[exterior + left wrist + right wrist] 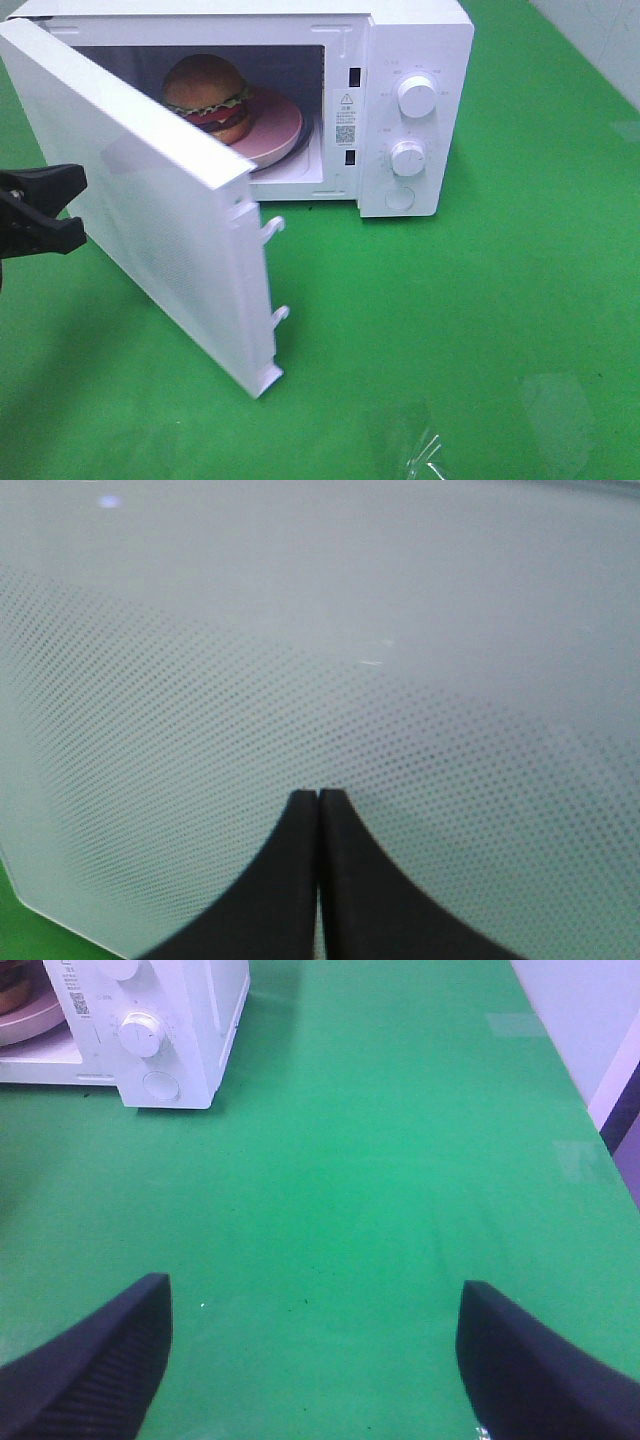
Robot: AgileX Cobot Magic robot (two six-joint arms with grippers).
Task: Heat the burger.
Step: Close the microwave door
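Left claw point(62, 210) sitting pressed together by door point(150, 200), 9 o'clock | right claw point(315, 1288) hanging spread | burger point(207, 95) lying on plate point(280, 130) in microwave point(430, 40)

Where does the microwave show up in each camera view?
Exterior high: microwave at the top, standing open.
Left wrist: only its dotted door, filling the picture.
Right wrist: its knob panel and a bit of its inside, in the distance.
Shared landmark: the green tabletop.

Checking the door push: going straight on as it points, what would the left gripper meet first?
The left gripper, shut, would meet the outer face of the open microwave door, apparently close ahead.
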